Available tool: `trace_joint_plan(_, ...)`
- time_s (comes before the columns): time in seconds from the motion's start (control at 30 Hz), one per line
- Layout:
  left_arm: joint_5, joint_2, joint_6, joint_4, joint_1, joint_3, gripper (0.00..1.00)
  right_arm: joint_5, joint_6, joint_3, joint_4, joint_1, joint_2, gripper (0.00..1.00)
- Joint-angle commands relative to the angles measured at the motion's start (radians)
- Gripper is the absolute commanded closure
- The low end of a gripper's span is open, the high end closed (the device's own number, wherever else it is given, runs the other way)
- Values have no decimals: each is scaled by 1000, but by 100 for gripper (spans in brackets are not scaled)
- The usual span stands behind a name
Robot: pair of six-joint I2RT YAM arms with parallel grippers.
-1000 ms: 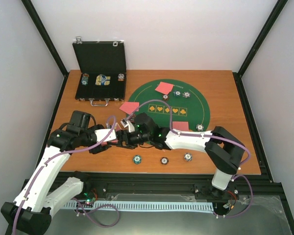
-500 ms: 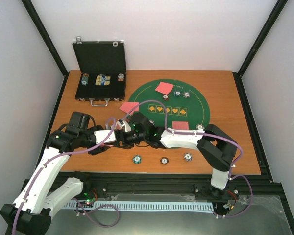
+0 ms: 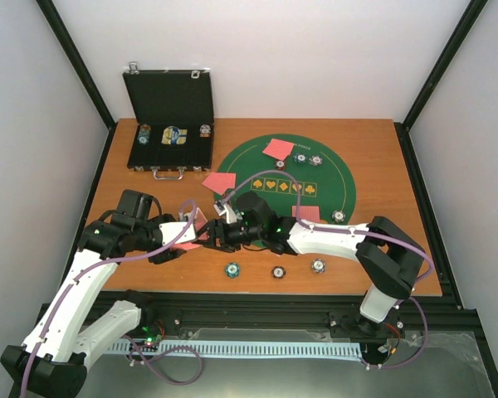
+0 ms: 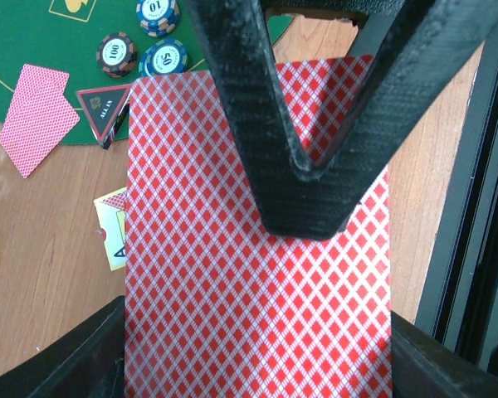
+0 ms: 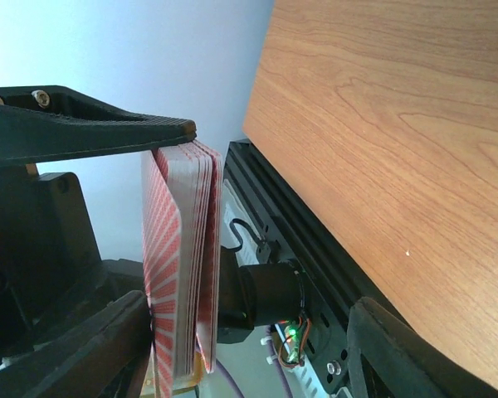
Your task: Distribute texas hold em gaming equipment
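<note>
Left of the round green felt mat (image 3: 332, 178), the black hinged case (image 3: 169, 98) stood open, holding stacked striped chips (image 3: 144, 133) and blue and orange discs (image 3: 175, 136). Off the mat's near-left edge, my left claw (image 3: 194, 232) was clamped on the deck of red-backed playing cards (image 4: 232, 315). My right claw (image 3: 213, 236) was at the deck too, jaws apart astride it. The right wrist view showed the deck edge-on with the upper finger (image 5: 108, 133) against its edge; about the lower one I could not tell. My right arm (image 3: 332, 239) crossed the mat's near rim, covering part of it. Only the left wrist view showed the black red-edged triangle marker (image 4: 102, 106) at the mat's edge, beside a brown striped chip (image 4: 116, 54). Single red-backed cards (image 3: 278, 149) and other chips (image 3: 299, 159) lay on the mat. Three striped chips (image 3: 278, 271) sat in a row on the wooden table (image 3: 373, 149), just nearer than the mat.
</note>
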Motion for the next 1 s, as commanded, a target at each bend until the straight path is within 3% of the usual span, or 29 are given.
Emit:
trace_joint_plan(0.0, 25, -9, 13, 11, -7, 45, 62, 27, -19, -6, -54, -4, -39, 37)
trace_joint_plan(0.33, 29, -15, 9, 16, -7, 40, 62, 49, -29, 30, -142, -4, -90, 61)
trace_joint_plan(0.5, 26, -15, 13, 15, -7, 40, 62, 72, -35, 24, -178, -4, -142, 84)
trace_joint_plan(0.8, 22, -15, 16, 15, -7, 39, 62, 99, -83, 22, -285, -29, -215, 91)
trace_joint_plan(0.97, 21, -15, 17, 13, -8, 44, 62, 101, -165, -60, -461, -181, -356, 93)
